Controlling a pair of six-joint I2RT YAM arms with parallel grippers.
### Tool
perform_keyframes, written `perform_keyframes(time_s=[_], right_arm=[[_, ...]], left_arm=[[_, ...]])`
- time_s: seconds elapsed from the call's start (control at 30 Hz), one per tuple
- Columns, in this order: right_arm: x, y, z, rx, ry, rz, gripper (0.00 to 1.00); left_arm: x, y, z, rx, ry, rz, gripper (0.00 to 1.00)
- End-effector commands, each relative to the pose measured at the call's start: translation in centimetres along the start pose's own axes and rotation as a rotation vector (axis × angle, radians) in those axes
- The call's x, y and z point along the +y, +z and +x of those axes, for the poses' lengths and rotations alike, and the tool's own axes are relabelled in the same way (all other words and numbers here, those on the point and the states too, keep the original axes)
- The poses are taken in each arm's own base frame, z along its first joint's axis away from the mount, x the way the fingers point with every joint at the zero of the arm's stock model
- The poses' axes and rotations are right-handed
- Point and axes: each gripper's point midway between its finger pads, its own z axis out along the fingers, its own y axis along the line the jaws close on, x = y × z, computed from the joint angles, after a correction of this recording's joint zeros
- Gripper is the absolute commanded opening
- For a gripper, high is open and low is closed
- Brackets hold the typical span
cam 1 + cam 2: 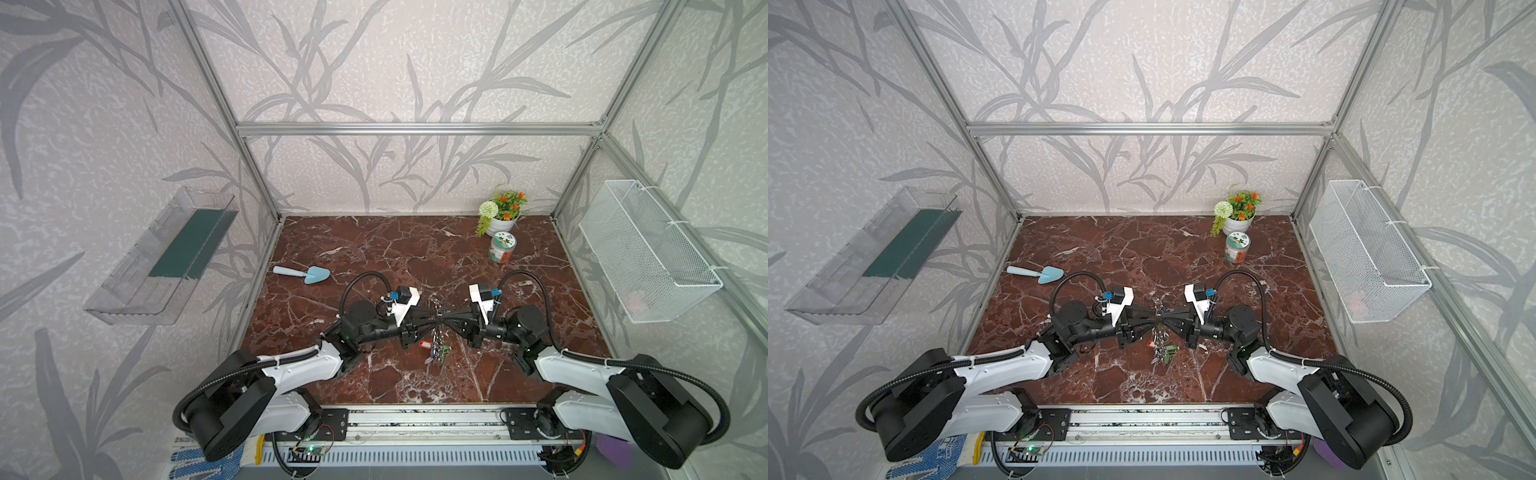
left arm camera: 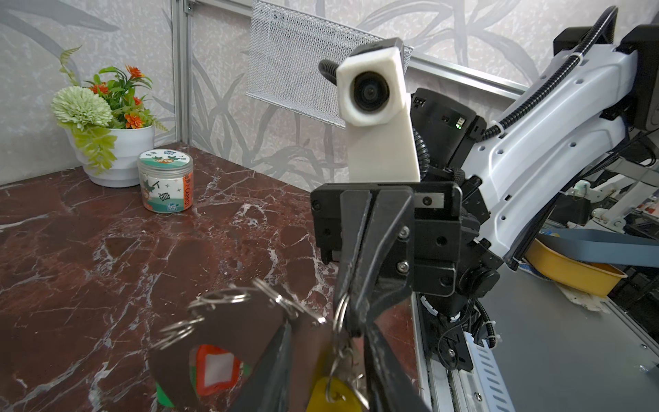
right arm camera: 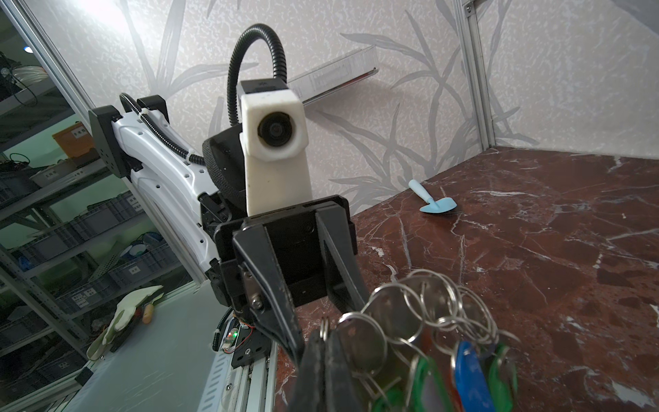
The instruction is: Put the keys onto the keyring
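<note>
Both grippers meet tip to tip above the middle of the marble table (image 1: 374, 257). My right gripper (image 3: 323, 339) is shut on a metal ring of the keyring (image 3: 410, 310). A bunch of rings, keys and red, green and blue tags (image 1: 436, 349) dangles from it over the table. The keys show as a yellow tag (image 2: 331, 396) on a short chain, hanging just below that pinched ring. My left gripper (image 2: 326, 331) stands open, one finger on each side of the yellow tag and chain. The keys' metal blades are hidden.
A light-blue trowel (image 1: 305, 274) lies at the left of the table. A printed jar (image 1: 502, 247) and a potted plant (image 1: 500, 214) stand at the back right. A wire basket (image 1: 648, 253) hangs on the right wall, and a clear shelf (image 1: 162, 257) on the left wall.
</note>
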Motion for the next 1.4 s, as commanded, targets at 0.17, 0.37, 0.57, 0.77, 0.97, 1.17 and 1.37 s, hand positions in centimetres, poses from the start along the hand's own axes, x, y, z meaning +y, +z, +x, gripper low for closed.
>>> perform_keyframes(time_s=[0.17,0.37,0.57,0.77,0.97,1.17,1.37], right_arm=[[1.0,0.3,-3.1,-0.078,-0.109,-0.036,0.00],[0.7,0.2,-3.0,-0.079,-0.106,-0.026,0.00],[0.5,0.3,-3.0,-0.081,-0.101,-0.022,0.00],[0.4,0.3,-3.0,-0.082,-0.099,-0.022,0.00],[0.4,0.3,-3.0,-0.081,-0.100,-0.022,0.00],[0.4,0.1,-3.2,-0.087,-0.101,-0.010,0.07],[0.5,-1.0,-4.2,-0.127,-0.109,0.019,0.25]], left_arm=[[-0.9,0.4,-1.4,-0.043,0.017,0.052,0.22],[-0.7,-0.1,-0.9,-0.037,0.012,0.024,0.18],[-0.4,-0.3,-0.5,-0.016,0.005,0.005,0.11],[-0.4,-0.1,-0.2,-0.003,-0.006,0.008,0.06],[-0.5,0.2,-0.5,0.005,-0.018,0.018,0.01],[0.5,-0.1,-0.7,0.091,-0.018,-0.069,0.00],[1.5,-1.2,0.4,0.245,-0.002,-0.174,0.00]])
